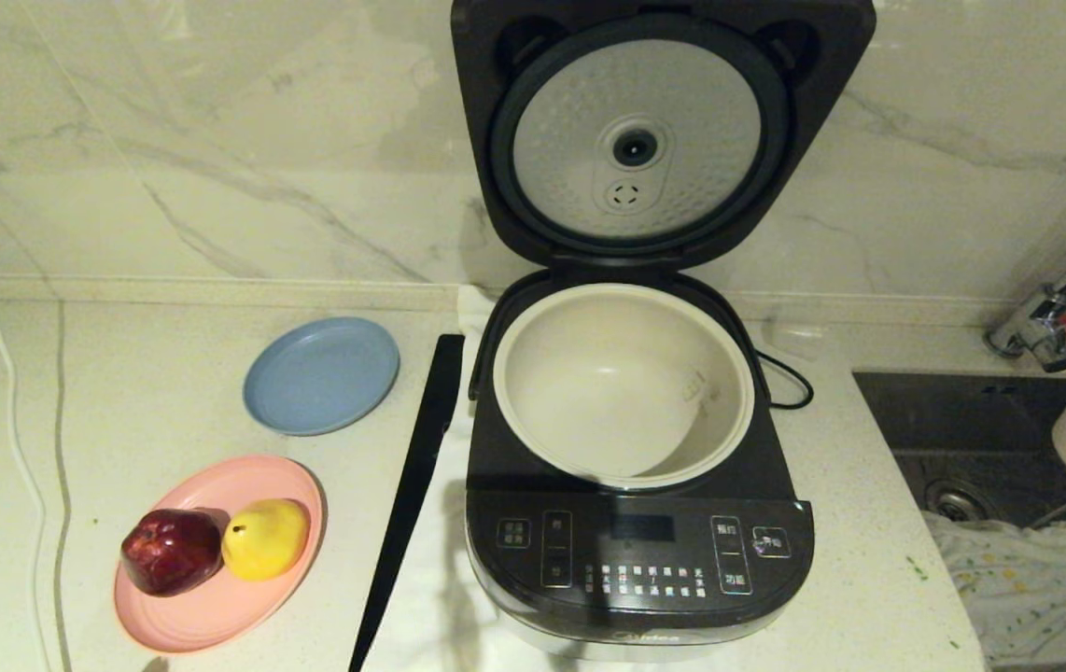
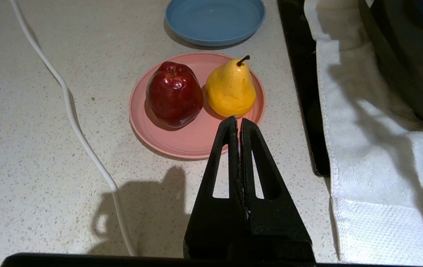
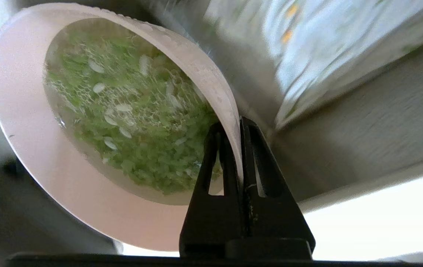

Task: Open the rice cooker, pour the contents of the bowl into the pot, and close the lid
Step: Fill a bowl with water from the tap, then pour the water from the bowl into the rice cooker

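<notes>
Warm indoor light, head view sharp with soft glare on the marble wall and the lid, hard-edged shadows across the counter and white towel in the left wrist view, right wrist view motion-smeared around the bowl, overexposed white in one corner.
</notes>
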